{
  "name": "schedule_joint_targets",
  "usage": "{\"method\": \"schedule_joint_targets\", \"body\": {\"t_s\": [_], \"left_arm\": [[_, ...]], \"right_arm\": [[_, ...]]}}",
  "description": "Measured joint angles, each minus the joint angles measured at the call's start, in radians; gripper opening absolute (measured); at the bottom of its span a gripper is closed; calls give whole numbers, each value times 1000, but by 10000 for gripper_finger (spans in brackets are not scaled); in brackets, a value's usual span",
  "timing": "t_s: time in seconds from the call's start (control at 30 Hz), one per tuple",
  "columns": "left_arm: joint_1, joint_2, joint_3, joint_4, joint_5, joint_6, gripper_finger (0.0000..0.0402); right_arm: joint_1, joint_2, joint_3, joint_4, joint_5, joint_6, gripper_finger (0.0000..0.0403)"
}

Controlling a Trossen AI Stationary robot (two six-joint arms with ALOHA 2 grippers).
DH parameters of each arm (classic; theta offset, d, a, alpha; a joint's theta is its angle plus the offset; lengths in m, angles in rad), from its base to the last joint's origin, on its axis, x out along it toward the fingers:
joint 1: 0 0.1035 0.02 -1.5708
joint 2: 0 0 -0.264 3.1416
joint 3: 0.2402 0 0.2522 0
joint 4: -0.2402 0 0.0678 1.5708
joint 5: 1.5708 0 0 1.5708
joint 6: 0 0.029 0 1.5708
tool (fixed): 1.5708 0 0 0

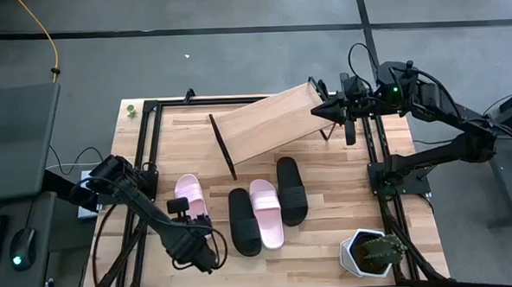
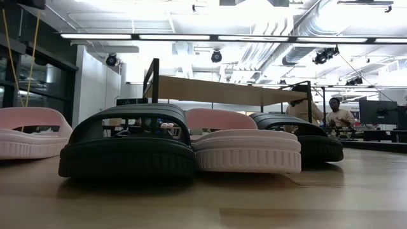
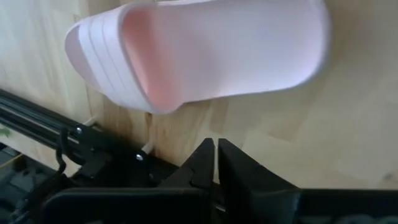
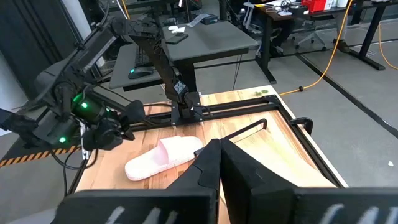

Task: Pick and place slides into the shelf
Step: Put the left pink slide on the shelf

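Observation:
Four slides lie sole-down on the tabletop: a pink one [image 1: 189,197] at the left, then a black one [image 1: 245,220], a pink one [image 1: 267,212] and a black one [image 1: 292,189] side by side. The low view shows them in a row [image 2: 127,149] in front of the shelf [image 2: 222,92]. The shelf [image 1: 268,121] stands slanted at the far middle with nothing on it. My left gripper [image 1: 183,212] is shut above the table beside the left pink slide's left side. My right gripper [image 1: 317,113] is shut at the shelf's right end. My right gripper has its shut tips at the right end of the shelf board [image 1: 310,102], coming level from the table's right side. I cannot tell whether they touch the board or hover over it.
A potted cactus in a white pot [image 1: 369,253] stands at the near right corner. Black frame rails run along the table's left [image 1: 148,139] and right [image 1: 382,155] sides. People sit at desks [image 2: 334,114] in the room beyond the table.

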Motion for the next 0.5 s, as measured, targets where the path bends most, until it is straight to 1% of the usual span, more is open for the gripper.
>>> {"method": "schedule_joint_targets", "body": {"t_s": [0.1, 0.3, 0.4, 0.5], "left_arm": [[16, 0, -26, 1, -19, 21, 54], [46, 0, -56, 22, -55, 23, 145], [55, 0, -63, 80, -119, 25, 185], [62, 7, -62, 106, -162, 26, 214]], "right_arm": [[0, 0, 0, 0, 0, 0, 0], [0, 0, 0, -3, 0, 0, 0], [0, 0, 0, -8, 0, -9, 0], [0, 0, 0, -17, -1, -14, 0]]}}
